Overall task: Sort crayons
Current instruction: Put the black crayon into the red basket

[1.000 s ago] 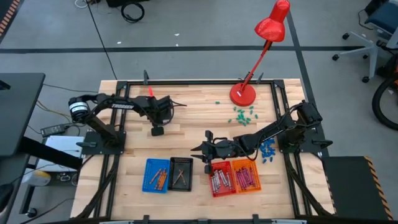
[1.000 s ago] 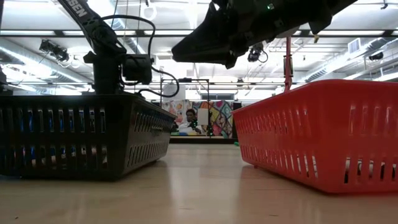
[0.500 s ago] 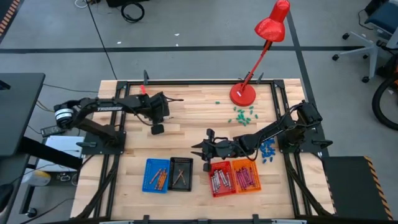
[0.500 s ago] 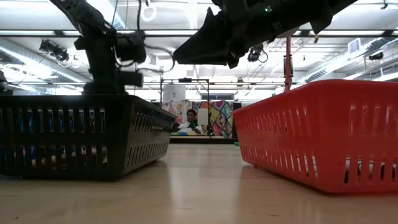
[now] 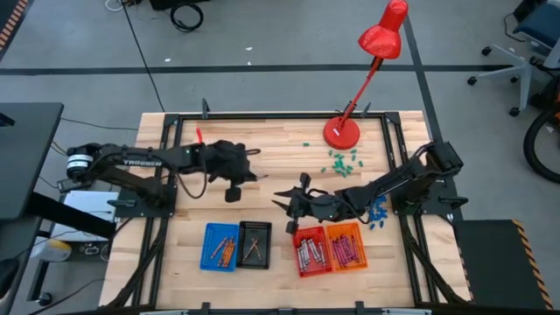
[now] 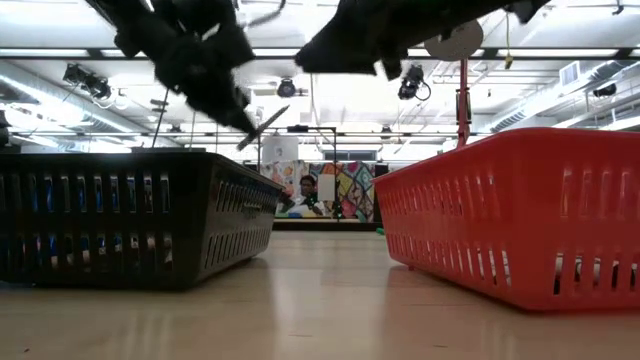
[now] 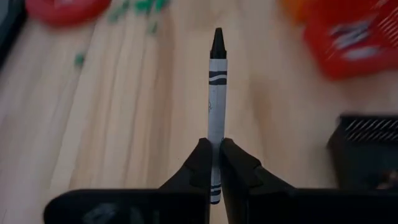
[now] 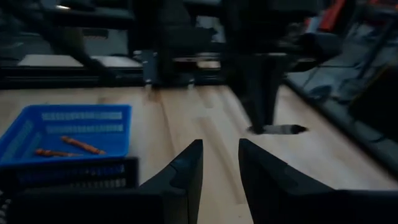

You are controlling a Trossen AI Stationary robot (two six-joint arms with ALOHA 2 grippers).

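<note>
Since the earlier frame my left gripper (image 5: 248,155), clamped on a grey crayon (image 7: 215,118), swung toward 3 o'clock; carry it level over the black basket (image 5: 255,244) before releasing. Right gripper (image 8: 217,174) hangs parted, empty.

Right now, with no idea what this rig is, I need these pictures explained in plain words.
Two dark robot arms work at a wooden table, sorting crayons into small baskets.

The overhead picture shows everything: blue basket, black basket, red basket and orange basket in a row, a red lamp, green bits and blue chunks.

The table-level picture looks between the black and red baskets.

The other two come from cameras on each wrist. The left tool is shut on a grey-white crayon. The right tool is open and empty, above the table near the red basket.
</note>
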